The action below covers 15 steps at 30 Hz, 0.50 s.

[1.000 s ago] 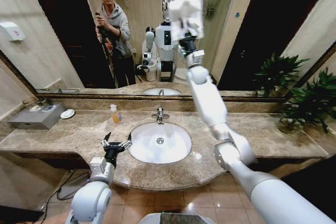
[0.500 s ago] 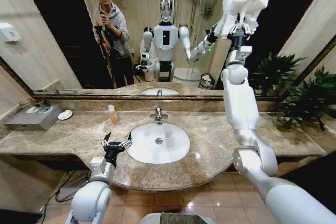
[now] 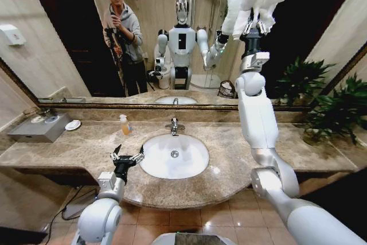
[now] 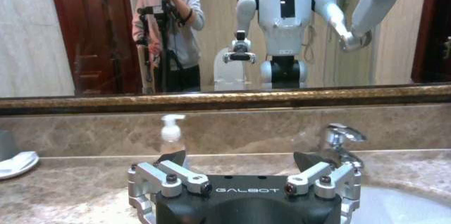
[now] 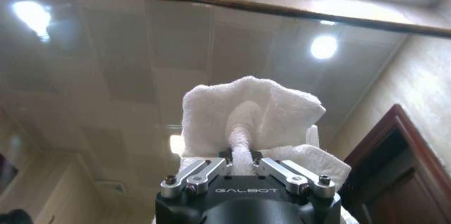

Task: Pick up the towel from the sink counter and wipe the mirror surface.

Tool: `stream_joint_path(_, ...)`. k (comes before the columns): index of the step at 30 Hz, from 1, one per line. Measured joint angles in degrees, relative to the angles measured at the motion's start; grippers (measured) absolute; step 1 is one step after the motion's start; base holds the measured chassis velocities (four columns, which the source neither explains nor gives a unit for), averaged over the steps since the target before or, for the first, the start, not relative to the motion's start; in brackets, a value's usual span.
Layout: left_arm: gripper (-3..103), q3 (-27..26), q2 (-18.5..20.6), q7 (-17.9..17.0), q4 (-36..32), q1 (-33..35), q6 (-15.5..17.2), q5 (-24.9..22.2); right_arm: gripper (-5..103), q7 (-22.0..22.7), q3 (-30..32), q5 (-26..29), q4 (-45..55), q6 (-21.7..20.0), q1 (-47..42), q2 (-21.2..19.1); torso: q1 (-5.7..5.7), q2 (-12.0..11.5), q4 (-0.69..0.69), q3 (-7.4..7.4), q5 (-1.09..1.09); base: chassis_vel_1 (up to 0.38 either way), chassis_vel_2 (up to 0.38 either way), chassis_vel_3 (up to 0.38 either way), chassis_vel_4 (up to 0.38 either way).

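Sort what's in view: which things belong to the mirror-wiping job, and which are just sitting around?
In the job:
- towel, clamped in the right tool, raised against the glass
- mirror
- sink counter, where the towel came from

Lying about:
- soap bottle
- soap dish
- grey tissue box
- tap and basin
- potted plant
- left tool, open, parked at the counter's front edge

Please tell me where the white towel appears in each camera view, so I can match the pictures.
Head view: the towel is high up against the mirror, held in the right gripper on the raised right arm.
Right wrist view: the towel bunches just above that gripper's fingers, glass behind it.
Left wrist view: not in it; the open left gripper hangs over the sink counter.
Shared landmark: the mirror.
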Motion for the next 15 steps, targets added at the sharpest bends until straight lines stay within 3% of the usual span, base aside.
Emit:
stream_joint_path(4, 100, 0.0, 0.0, 0.0, 0.0, 0.0, 0.0, 0.0, 9, -0.1, 0.0, 0.0, -0.2, 0.1, -0.1, 0.1, -0.02, 0.0, 0.08, 0.00, -0.05, 0.165, 0.142, -0.119, -0.149)
stream_joint_path(11, 100, 0.0, 0.0, 0.0, 0.0, 0.0, 0.0, 0.0, 9, -0.5, -0.1, 0.0, -1.2, 0.8, 0.4, 1.0, -0.05, 0.0, 0.00, -0.01, -0.01, 0.211, 0.207, -0.233, -0.195)
stream_joint_path(15, 100, 0.0, 0.0, 0.0, 0.0, 0.0, 0.0, 0.0, 9, -1.4, -0.7, 0.3, -2.7, 1.6, 1.6, 2.2, -0.02, 0.0, 0.08, 0.00, -0.08, 0.183, 0.223, -0.195, -0.201)
